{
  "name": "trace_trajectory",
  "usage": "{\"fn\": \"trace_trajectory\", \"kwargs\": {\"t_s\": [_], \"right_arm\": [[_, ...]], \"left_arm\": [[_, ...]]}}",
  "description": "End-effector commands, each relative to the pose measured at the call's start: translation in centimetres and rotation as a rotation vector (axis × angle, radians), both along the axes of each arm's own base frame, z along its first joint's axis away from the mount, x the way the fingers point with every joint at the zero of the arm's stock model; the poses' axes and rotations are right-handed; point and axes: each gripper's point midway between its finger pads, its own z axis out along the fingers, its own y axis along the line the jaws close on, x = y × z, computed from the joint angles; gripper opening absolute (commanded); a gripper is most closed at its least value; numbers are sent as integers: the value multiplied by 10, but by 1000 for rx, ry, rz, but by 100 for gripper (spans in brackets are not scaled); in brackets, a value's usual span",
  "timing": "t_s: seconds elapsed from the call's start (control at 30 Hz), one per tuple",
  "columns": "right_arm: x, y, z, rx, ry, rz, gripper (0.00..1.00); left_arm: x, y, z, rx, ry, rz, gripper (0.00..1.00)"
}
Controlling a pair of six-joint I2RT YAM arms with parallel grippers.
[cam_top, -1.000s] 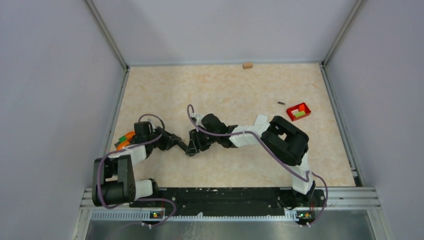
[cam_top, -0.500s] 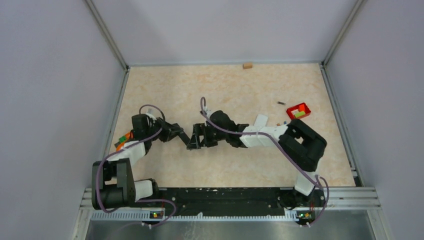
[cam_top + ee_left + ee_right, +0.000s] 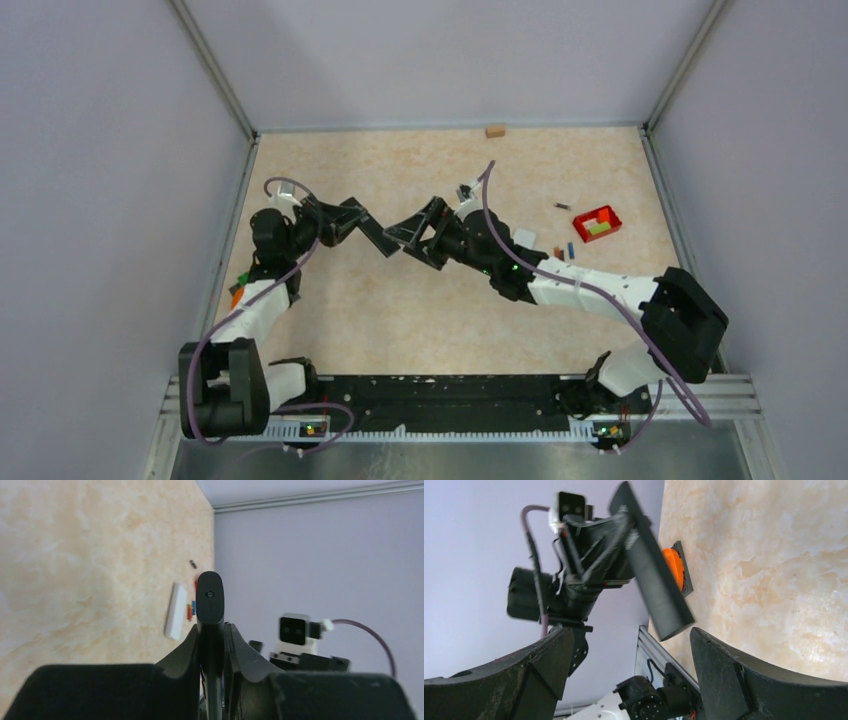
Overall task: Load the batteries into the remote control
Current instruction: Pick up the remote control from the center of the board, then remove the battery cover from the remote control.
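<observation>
Top external: remote (image 3: 385,238) in left hand (image 3: 350,222), walls (image 3: 90,200) well apart.

The remote control (image 3: 651,580) was a long, flat black slab, clamped edge-on at one end between the closed fingers of the left gripper (image 3: 212,637). It was held up off the table and slanted, its free end pointing toward the table's right side. No battery could be seen in it from any view.

The batteries lay loose on the table, well to the right of the remote. A red one (image 3: 559,252) and a blue one (image 3: 571,250) lay just beside each other. A dark one (image 3: 562,206) lay apart from them, farther toward the back wall. All three were tiny thin cylinders lying flat.
</observation>
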Motion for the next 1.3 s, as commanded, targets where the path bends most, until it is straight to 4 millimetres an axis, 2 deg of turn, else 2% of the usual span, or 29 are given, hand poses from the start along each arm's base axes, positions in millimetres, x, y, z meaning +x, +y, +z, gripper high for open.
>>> {"fn": "trace_trajectory", "kwargs": {"t_s": [0.0, 0.07, 0.13, 0.2, 0.33, 0.5, 0.63, 0.73, 0.83, 0.87, 0.93, 0.97, 1.03, 1.07, 1.13, 1.27], "right_arm": [[14, -10, 21, 110, 47, -122, 88], [12, -9, 25, 144, 39, -115, 88], [9, -7, 38, 207, 6, -87, 88], [2, -7, 68, 345, -69, -48, 86], [-8, -4, 94, 474, -123, 18, 80], [-9, 1, 104, 520, -140, 51, 65], [-10, 4, 110, 548, -167, 70, 49], [-8, 5, 112, 550, -190, 68, 35], [-5, 2, 112, 545, -207, 56, 15], [-4, 1, 112, 542, -212, 52, 10], [-3, 0, 113, 527, -234, 66, 0], [-2, -2, 112, 518, -240, 71, 0], [-1, -6, 110, 501, -246, 94, 0], [-1, -9, 108, 492, -247, 108, 0], [0, -16, 103, 479, -251, 136, 0], [-5, -17, 98, 442, -240, 224, 0]], "left_arm": [[-4, -7, 85, -71, -239, 4, 0], [-7, -8, 95, -86, -256, 10, 0], [-11, -11, 104, -105, -259, 6, 0], [-16, -14, 111, -123, -265, 0, 0], [-19, -21, 119, -133, -281, 1, 0], [-18, -23, 126, -141, -294, 3, 0], [-20, -24, 132, -148, -301, -3, 0], [-22, -25, 135, -148, -306, -10, 4], [-25, -28, 137, -136, -319, -36, 16], [-27, -29, 137, -124, -330, -48, 25], [-31, -31, 138, -94, -358, -69, 54], [-32, -32, 137, -75, -365, -77, 64], [-34, -34, 136, -31, -376, -107, 75], [-35, -35, 133, 3, -383, -130, 78], [-37, -39, 129, 36, -361, -181, 77], [-42, -44, 135, 18, -381, -241, 65]]}}
